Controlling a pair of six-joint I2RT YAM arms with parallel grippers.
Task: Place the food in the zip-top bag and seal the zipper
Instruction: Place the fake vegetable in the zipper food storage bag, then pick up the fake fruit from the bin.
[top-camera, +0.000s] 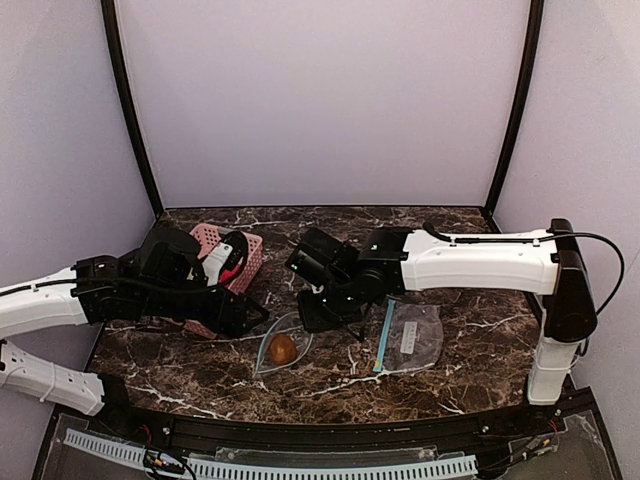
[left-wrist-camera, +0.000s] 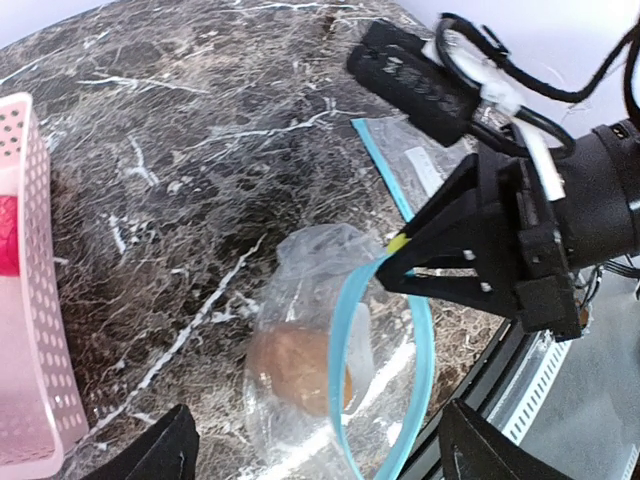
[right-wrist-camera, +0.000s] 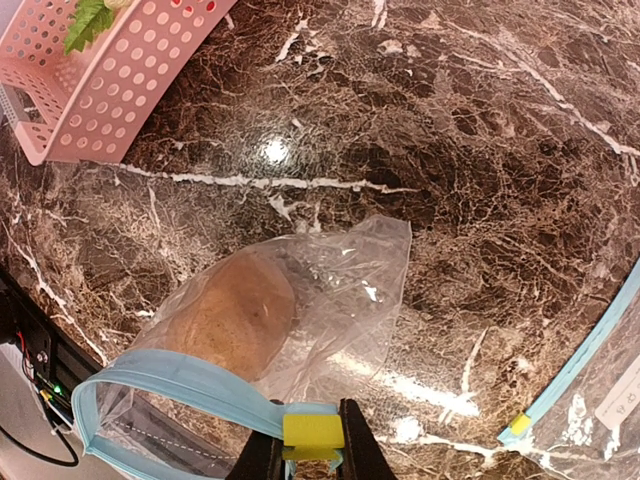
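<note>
Since the bun (right-wrist-camera: 235, 310) lies inside the bag (right-wrist-camera: 350, 270) on the table (right-wrist-camera: 480, 150), w/ the sprig (right-wrist-camera: 90, 20) & a red piece (top-camera: 233, 268) in the pink basket (right-wrist-camera: 140, 80) nearby, I'd say loading is the step. It's best done w/ the bag's mouth lifted wide, each piece dropped deep past the blue rim (right-wrist-camera: 180, 378), not onto it. The right end effector (right-wrist-camera: 310, 440) is closed, pinching the yellow slider (right-wrist-camera: 311, 428) at the rim. The left end effector (left-wrist-camera: 320, 452) is spread wide above the bag, holding nothing.
</note>
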